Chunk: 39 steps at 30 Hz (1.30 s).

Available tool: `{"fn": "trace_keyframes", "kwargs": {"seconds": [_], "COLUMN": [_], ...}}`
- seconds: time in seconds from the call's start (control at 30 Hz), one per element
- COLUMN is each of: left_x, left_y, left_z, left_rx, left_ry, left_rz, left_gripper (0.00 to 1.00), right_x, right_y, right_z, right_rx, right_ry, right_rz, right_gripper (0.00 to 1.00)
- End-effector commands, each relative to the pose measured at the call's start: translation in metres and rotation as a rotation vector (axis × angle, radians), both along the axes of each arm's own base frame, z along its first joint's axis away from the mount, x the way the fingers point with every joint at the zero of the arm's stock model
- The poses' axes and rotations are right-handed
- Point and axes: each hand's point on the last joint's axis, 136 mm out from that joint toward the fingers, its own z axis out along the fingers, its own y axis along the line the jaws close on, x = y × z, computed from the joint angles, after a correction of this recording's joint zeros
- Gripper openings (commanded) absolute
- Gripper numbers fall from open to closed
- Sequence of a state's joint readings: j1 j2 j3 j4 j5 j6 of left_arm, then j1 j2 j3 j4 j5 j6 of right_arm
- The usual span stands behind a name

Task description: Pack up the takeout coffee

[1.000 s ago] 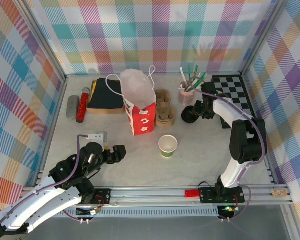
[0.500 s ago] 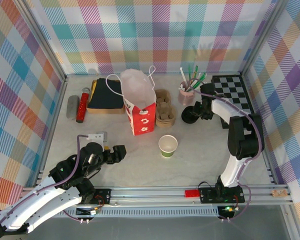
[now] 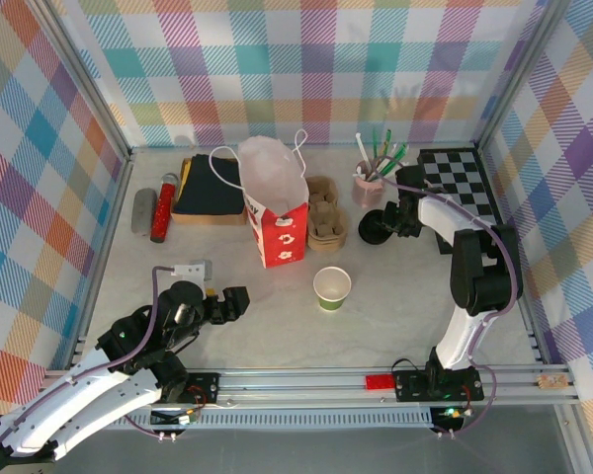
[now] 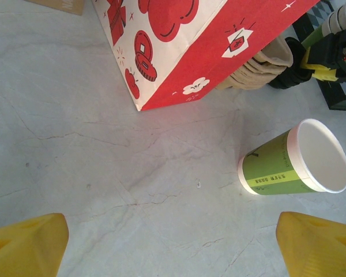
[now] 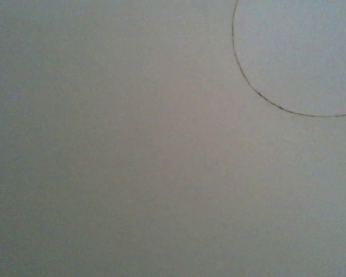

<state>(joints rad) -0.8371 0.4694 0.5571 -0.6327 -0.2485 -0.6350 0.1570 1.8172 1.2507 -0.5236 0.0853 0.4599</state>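
Plaid walls all round and a pale marbled table (image 3: 405,296). In the top view, the takeout coffee (image 3: 370,233) sits right of centre in the upper half. You mostly see its black lid, just below the pink cup of straws (image 3: 368,186). The right gripper (image 3: 384,224) is right up against it from the right. From this angle I honestly can't tell if the jaws have clamped on the cup or just sit beside it. The red-and-white bag (image 3: 277,212) stands open at centre, well to the coffee's left. The left gripper (image 3: 235,299) is parked lower left.

On the left wrist cam, its yellow fingertips (image 4: 29,242) are in the bottom corners, spread wide with nothing between. The lidless cup (image 4: 277,170) is at right, with the bag's side up top.

The right wrist cam is a grey blur with one curved line, no help.

My read is it's the grab step. Next it needs a firm hold, a straight lift clear of the straws, then a carry left to the bag's mouth.
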Motion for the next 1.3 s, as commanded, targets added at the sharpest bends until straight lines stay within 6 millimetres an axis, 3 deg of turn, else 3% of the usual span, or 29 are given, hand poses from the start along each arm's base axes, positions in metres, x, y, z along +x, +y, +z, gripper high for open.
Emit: {"fn": "trace_keyframes", "kwargs": {"seconds": [0.0, 0.4, 0.97, 1.27], "left_x": [-0.002, -0.002, -0.003, -0.002], "left_y": [0.007, 0.009, 0.011, 0.012], "left_z": [-0.001, 0.0, 0.002, 0.005], "left_rx": [0.028, 0.028, 0.024, 0.021], "left_ry": [-0.001, -0.006, -0.014, -0.022], "left_rz": [0.013, 0.019, 0.02, 0.023], "left_gripper": [0.93, 0.93, 0.92, 0.92], "right_x": [-0.003, -0.001, 0.0, 0.005], "right_y": [-0.002, -0.002, 0.001, -0.004], "right_z": [0.003, 0.016, 0.037, 0.058], "right_rx": [0.002, 0.005, 0.021, -0.016], "right_ry": [0.005, -0.018, -0.049, -0.075], "right_rz": [-0.006, 0.001, 0.016, 0.025], "right_gripper": [0.24, 0.13, 0.1, 0.1]}}
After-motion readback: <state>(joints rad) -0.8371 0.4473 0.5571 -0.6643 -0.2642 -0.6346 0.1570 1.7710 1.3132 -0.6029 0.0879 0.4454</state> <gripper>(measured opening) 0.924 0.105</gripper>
